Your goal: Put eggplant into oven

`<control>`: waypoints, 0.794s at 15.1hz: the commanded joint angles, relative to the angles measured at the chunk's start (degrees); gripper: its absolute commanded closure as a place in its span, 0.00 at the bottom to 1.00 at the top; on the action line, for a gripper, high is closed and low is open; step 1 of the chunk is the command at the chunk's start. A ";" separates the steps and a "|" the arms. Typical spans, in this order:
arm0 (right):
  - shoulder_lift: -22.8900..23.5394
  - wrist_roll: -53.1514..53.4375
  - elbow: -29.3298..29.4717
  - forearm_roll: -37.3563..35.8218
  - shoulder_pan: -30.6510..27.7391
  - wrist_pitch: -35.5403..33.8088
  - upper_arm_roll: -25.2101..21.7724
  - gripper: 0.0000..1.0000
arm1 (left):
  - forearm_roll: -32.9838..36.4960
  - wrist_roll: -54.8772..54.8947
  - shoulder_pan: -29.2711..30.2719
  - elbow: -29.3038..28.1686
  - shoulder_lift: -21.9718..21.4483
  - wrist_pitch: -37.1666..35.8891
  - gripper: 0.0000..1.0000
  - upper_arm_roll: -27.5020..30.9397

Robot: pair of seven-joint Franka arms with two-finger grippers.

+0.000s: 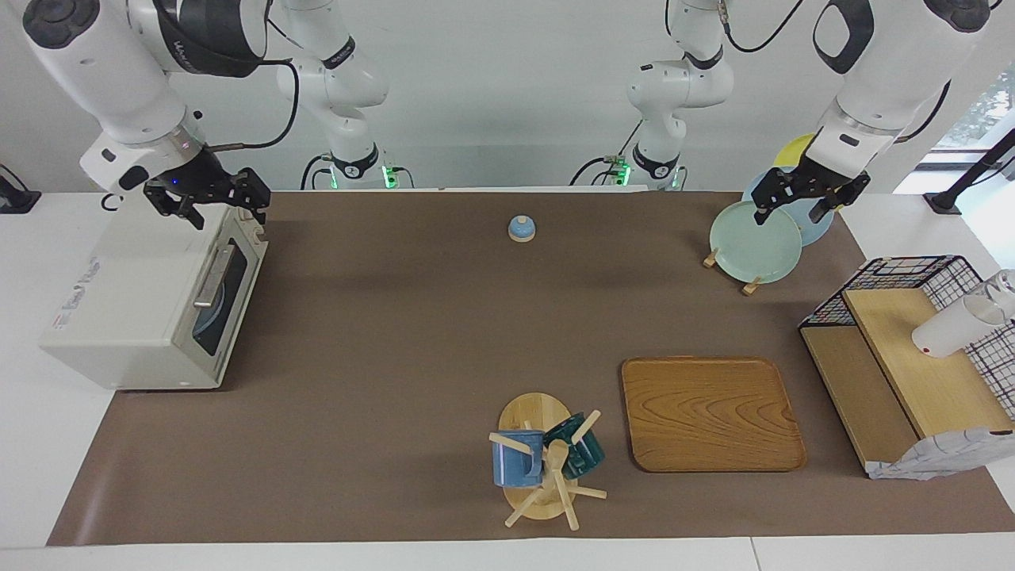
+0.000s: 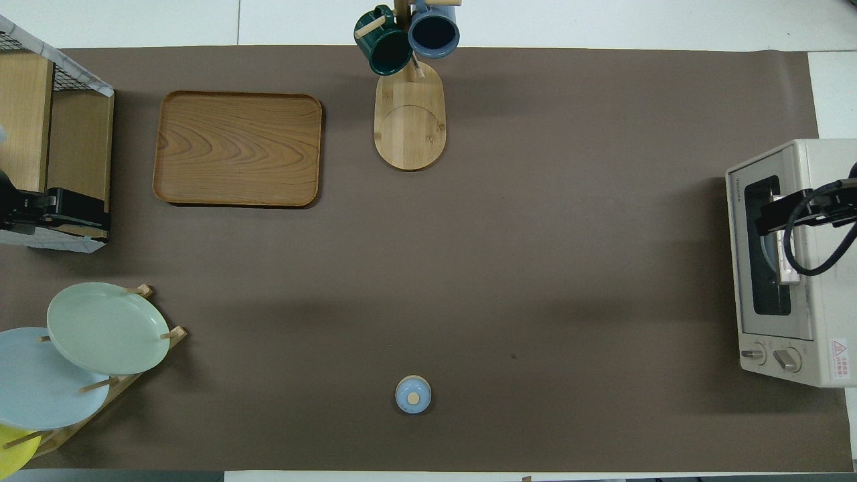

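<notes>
Eggplant, slender and dark purple: nowhere to be spotted, not on the brown mat, not in either gripper. Boxy off-white toaster oven [image 1: 135, 317] sitting at the right arm's end of the table, dark glass door [image 1: 218, 297] shut, so perhaps hiding the eggplant inside; impossible to tell through the glass. Right gripper [image 1: 226, 210] hovering over the oven's top edge just above the door, jaws spread and empty, handy for the silver bar handle [image 1: 212, 277]. Left gripper [image 1: 801, 205] waiting up beside the pale green round plate [image 1: 753, 246] on its wooden rack, jaws released, out of the way.
</notes>
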 commanded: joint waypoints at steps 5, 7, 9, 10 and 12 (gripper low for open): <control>-0.46 1.09 1.18 1.11 3.72 -0.93 -4.40 0.00 | 1.08 -0.46 0.52 0.33 -0.27 0.16 0.00 -0.50; -0.81 3.55 0.83 1.10 3.82 -0.67 -4.84 0.00 | 1.08 -0.45 0.52 0.33 -0.18 0.16 0.00 -0.50; -0.72 3.56 0.57 0.84 3.82 1.96 -5.11 0.00 | 1.08 -0.46 0.52 0.33 -0.18 0.25 0.00 -0.50; -0.64 3.56 0.65 0.58 4.00 2.58 -5.19 0.00 | 1.08 -0.46 0.52 0.33 -0.26 0.16 0.00 -0.50; -0.64 3.64 0.83 0.31 4.00 2.59 -5.11 0.00 | 1.08 -0.46 0.60 0.33 -0.18 0.16 0.00 -0.42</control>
